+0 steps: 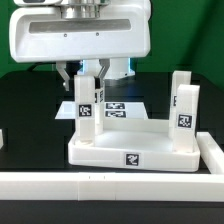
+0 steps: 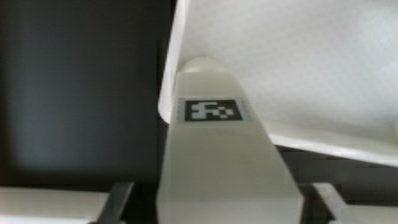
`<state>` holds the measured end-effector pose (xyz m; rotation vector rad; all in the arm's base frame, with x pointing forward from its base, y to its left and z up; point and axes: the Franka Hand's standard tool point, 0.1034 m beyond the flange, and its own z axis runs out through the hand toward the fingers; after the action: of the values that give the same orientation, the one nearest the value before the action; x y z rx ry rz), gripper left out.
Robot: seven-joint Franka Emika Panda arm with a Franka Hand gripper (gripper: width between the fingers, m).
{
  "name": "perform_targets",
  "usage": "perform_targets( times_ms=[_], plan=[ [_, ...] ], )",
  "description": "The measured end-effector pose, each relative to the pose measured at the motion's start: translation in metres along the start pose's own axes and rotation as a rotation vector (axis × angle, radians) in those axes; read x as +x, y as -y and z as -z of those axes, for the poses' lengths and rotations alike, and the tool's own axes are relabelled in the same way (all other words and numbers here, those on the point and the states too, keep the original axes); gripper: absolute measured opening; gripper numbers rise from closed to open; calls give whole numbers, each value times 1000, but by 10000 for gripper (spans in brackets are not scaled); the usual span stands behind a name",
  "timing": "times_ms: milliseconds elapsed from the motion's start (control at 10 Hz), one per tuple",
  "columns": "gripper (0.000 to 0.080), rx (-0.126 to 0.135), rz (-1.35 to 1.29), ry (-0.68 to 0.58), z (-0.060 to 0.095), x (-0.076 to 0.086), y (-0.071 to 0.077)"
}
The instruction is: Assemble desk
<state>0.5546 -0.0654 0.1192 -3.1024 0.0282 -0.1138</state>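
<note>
The desk slab (image 1: 100, 150) lies flat in the middle of the exterior view, a tag on its front edge. A white leg (image 1: 85, 115) with a tag stands upright on the slab's corner toward the exterior view's left. My gripper (image 1: 84, 86) comes down from above and is shut on this leg's upper part, one finger on each side. In the wrist view the same leg (image 2: 217, 140) runs up between my fingers (image 2: 121, 205), its tag facing the camera, with my gripper (image 2: 224, 207) around it. Two more legs (image 1: 185, 110) stand on the slab's side toward the exterior view's right.
The marker board (image 1: 125, 108) lies flat on the black table behind the slab. A long white rail (image 1: 110, 186) runs along the front and turns up the exterior view's right side (image 1: 214, 152). A small white piece (image 1: 3, 138) shows at the left edge.
</note>
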Motion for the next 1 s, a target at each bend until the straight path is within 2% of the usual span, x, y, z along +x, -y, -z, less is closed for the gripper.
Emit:
perform_targets(
  times_ms=[400,1000],
  plan=[
    [291,0,-516,2,0,0,-2],
    [291,2,-1180,41,-2,-1,6]
  ],
)
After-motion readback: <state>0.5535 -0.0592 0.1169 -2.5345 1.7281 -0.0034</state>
